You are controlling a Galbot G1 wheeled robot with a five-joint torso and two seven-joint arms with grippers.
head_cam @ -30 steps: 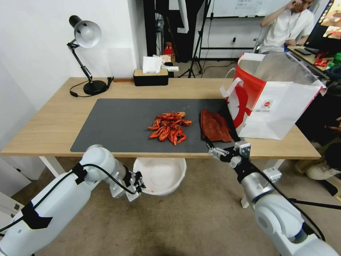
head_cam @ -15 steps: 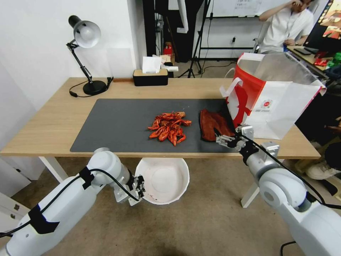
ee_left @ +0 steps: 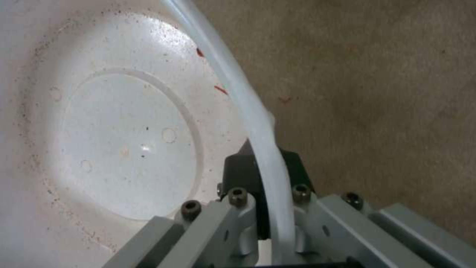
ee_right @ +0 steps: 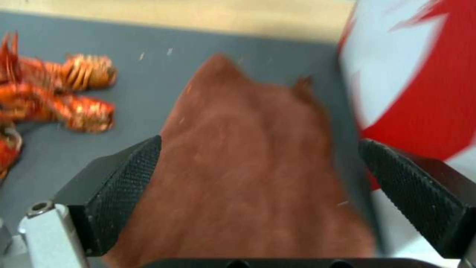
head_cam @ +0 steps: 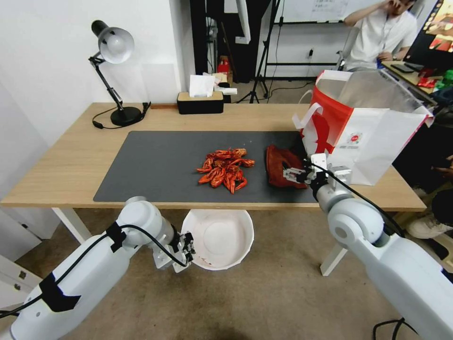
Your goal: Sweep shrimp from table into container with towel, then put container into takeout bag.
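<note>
Rust-red soft cloth towel (head_cam: pixel 282 166) lay under my right gripper (ee_right: pixel 258 193), jaws spread wide astride it; my left gripper (head_cam: pixel 188 248) pinched the round white plastic container's (head_cam: pixel 218 238) rim below the table (head_cam: pixel 71 160) edge to catch the red-orange shrimp (head_cam: pixel 225 170).

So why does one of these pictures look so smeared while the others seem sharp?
Right wrist view: motion blur smears the towel, shrimp and takeout bag. Left wrist view: the container glares white. Head view: wide-angle lens bows the table edges.
</note>
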